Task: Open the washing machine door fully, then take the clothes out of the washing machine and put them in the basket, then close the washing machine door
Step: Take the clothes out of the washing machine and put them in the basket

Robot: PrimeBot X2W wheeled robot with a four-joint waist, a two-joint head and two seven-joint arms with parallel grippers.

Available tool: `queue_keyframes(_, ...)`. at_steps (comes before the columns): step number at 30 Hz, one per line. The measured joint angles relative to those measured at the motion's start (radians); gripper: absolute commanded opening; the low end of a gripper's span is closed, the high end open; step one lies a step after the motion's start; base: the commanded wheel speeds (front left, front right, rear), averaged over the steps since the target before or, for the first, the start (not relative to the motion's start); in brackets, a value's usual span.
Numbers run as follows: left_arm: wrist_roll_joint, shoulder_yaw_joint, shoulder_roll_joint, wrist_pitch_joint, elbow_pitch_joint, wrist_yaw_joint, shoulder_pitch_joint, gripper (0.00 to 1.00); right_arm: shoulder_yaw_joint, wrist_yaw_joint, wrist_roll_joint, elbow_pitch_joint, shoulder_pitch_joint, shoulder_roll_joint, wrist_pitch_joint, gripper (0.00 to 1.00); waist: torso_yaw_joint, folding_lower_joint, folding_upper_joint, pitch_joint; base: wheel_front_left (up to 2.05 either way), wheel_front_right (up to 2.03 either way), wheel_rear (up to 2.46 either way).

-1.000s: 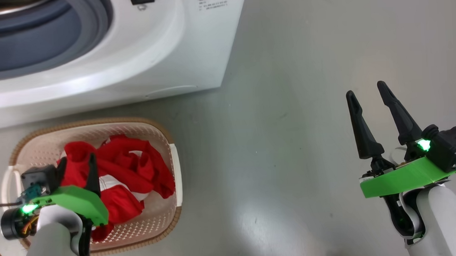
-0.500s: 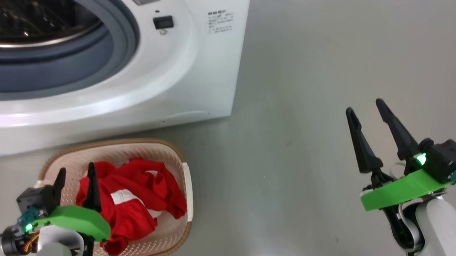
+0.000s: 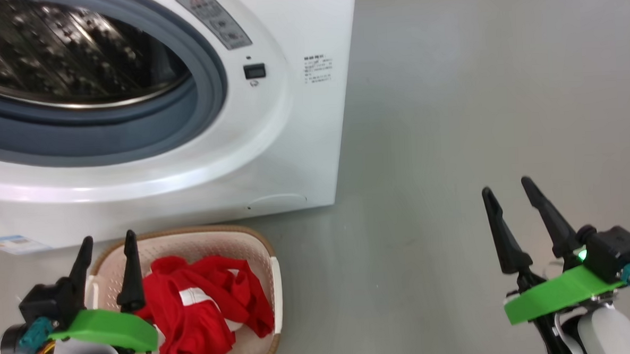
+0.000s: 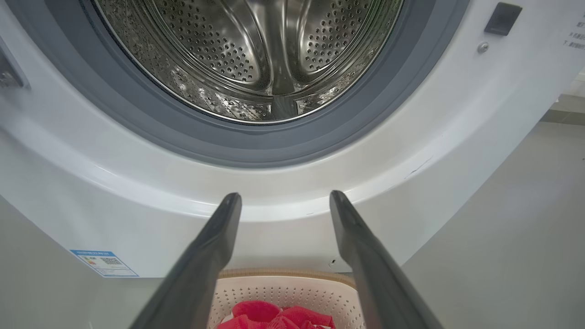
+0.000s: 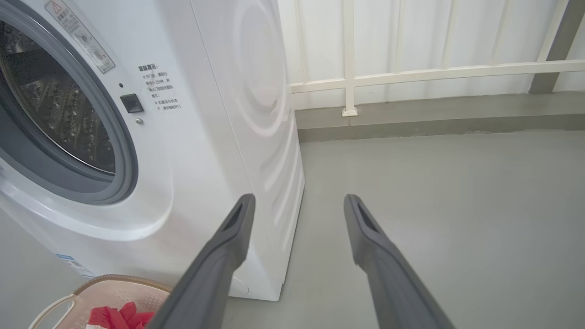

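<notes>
Clothes (image 3: 204,309), red with white, lie heaped in the basket (image 3: 217,245) on the floor (image 3: 451,139) before the washing machine (image 3: 302,135). Left hand (image 3: 108,236) hangs wide and empty by the basket's left rim; right hand (image 3: 507,185), also wide, stands well apart.

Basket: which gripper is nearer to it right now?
Left. The left gripper hangs open above the basket's left rim, beside the clothes; the right gripper, open too, is far off to its right over the floor.
</notes>
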Motion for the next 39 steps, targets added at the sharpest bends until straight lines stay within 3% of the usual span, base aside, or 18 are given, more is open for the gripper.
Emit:
queue_keyframes(27, 0.014, 0.036, -0.016, 0.000, -0.397, 0.000, 0.345, 1.00, -0.034, 0.000, 0.009, 0.006, 0.186, -0.016, 0.000, 1.00, 0.021, 0.0000, 0.0000, -0.218, 0.00, 0.00, 0.00)
queue_keyframes(39, 0.021, 0.040, -0.018, 0.000, -0.453, 0.000, 0.414, 1.00, -0.057, 0.000, 0.009, -0.002, 0.223, -0.018, 0.000, 1.00, 0.030, 0.0000, 0.0000, -0.254, 0.00, 0.00, 0.00)
